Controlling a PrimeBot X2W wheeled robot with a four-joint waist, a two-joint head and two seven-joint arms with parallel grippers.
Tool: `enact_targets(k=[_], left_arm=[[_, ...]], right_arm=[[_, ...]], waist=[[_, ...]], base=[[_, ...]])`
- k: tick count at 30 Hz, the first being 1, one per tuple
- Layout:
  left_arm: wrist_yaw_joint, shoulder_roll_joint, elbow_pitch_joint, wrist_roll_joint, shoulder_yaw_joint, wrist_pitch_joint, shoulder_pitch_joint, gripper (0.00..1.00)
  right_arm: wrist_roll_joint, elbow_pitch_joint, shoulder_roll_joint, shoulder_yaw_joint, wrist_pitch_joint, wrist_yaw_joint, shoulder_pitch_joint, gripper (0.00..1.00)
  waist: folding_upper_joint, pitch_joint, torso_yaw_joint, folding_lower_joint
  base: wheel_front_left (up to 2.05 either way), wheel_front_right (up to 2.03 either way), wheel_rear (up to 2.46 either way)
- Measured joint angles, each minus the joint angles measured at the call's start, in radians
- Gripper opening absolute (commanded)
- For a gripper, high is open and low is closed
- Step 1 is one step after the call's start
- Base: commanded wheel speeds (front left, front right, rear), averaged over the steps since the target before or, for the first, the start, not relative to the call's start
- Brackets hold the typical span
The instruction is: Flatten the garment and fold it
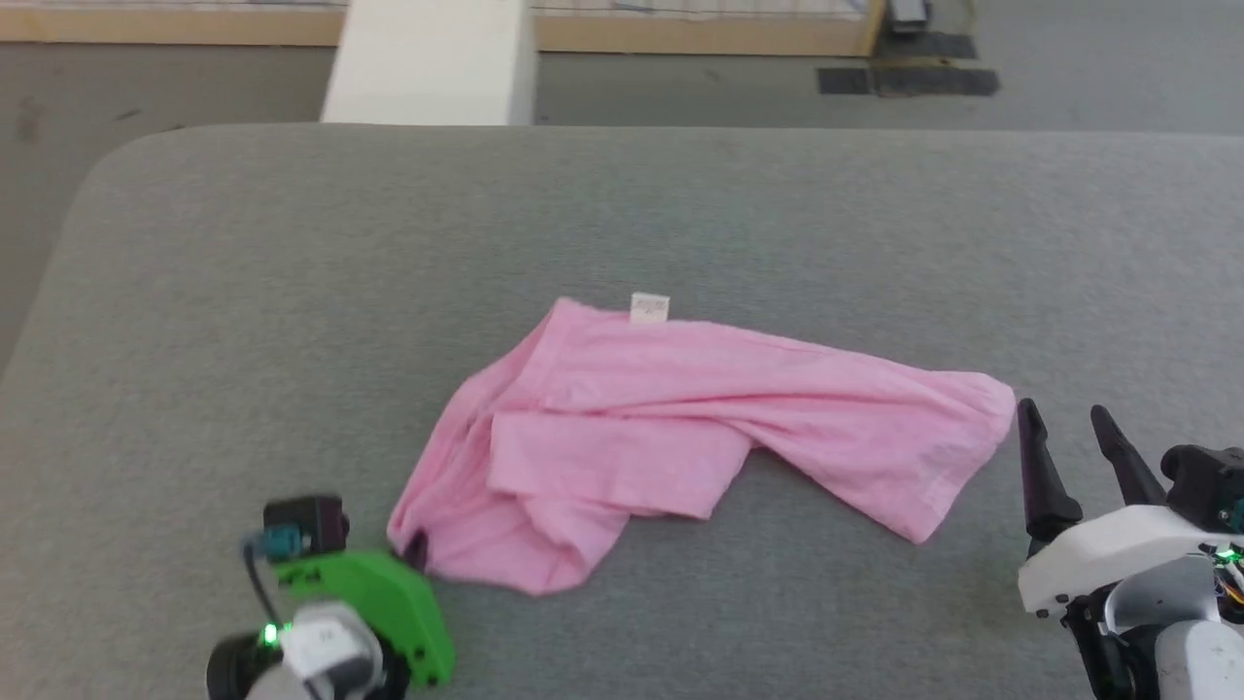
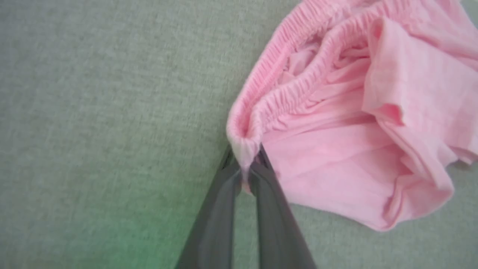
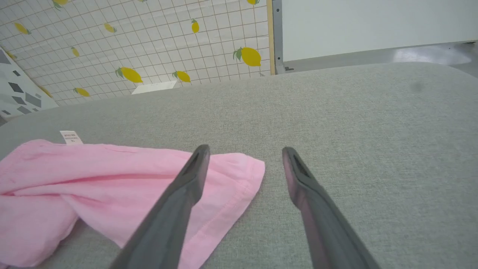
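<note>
Head view has the garment (image 1: 680, 428), light pink shorts, lying crumpled and partly folded over itself near the middle of the grey bench (image 1: 777, 214). Its small white label (image 1: 649, 307) sticks out at the far edge. In the left wrist view the left end effector (image 2: 245, 168) is pinched tight on a corner of the gathered waistband (image 2: 276, 93), at the garment's near-left end. At the garment's other end the right end effector (image 1: 1061, 410) has its fingers spread wide, gripping nothing, just beside the hemmed leg end (image 3: 239, 194).
</note>
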Motion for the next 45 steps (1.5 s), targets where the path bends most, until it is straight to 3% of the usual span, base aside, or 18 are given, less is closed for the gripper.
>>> enact_targets(k=[6, 7, 8, 9, 18, 23, 27, 33, 40, 45], left_arm=[[0.033, 0.011, -0.175, -0.044, -0.027, 0.133, 0.162, 0.00], [0.034, 0.011, -0.197, -0.050, -0.030, 0.142, 0.176, 0.27], [0.034, 0.011, -0.215, -0.050, -0.033, 0.141, 0.185, 0.78], [0.034, 0.010, -0.227, -0.050, -0.033, 0.138, 0.190, 1.00], [0.022, 0.006, -0.346, -0.003, 0.003, -0.067, 0.099, 1.00], [0.006, 0.022, -0.310, 0.065, -0.014, -0.110, -0.043, 1.00], [-0.027, 0.037, -0.193, 0.096, -0.063, -0.048, -0.184, 1.00], [-0.052, 0.078, 0.059, 0.144, -0.130, 0.157, -0.384, 1.00], [-0.086, 0.102, 0.174, 0.153, -0.168, 0.273, -0.439, 1.00], [-0.101, 0.120, 0.184, 0.146, -0.178, 0.340, -0.467, 1.00]], right_arm=[[-0.003, -0.012, 0.000, 0.004, 0.013, 0.000, 0.000, 1.00], [-0.003, -0.015, 0.000, 0.003, 0.013, 0.000, 0.000, 1.00], [-0.003, -0.016, 0.000, 0.003, 0.015, 0.000, 0.000, 1.00], [-0.003, -0.016, 0.000, 0.004, 0.016, 0.000, 0.000, 1.00], [-0.002, -0.024, 0.000, 0.013, 0.020, 0.000, 0.000, 1.00], [-0.001, -0.033, 0.000, 0.020, 0.019, 0.000, -0.002, 1.00], [0.004, -0.035, 0.000, 0.037, 0.016, 0.000, -0.007, 1.00], [0.010, -0.034, 0.000, 0.073, 0.003, 0.000, -0.044, 1.00], [0.017, -0.024, 0.000, 0.078, -0.011, 0.000, -0.052, 1.00], [0.017, -0.014, 0.000, 0.080, -0.017, 0.000, -0.053, 1.00]], waist=[[0.0000, -0.015, 0.076, 0.0000], [0.0000, -0.017, 0.084, 0.0000], [0.0000, -0.018, 0.092, 0.0000], [0.0000, -0.020, 0.096, 0.0000], [0.0000, -0.019, 0.075, 0.0000], [0.0000, -0.004, 0.043, 0.0000], [0.0000, 0.017, 0.015, 0.0000], [0.0000, 0.066, -0.049, 0.0000], [0.0000, 0.104, -0.103, 0.0000], [0.0000, 0.120, -0.124, 0.0000]], base=[[0.00, 0.00, 0.00], [0.00, 0.00, 0.00], [0.00, 0.00, 0.00], [0.00, 0.00, 0.00], [0.00, 0.00, 0.00], [0.00, 0.00, 0.00], [0.00, 0.00, 0.00], [0.00, 0.00, 0.00], [0.00, 0.00, 0.00], [0.00, 0.00, 0.00]])
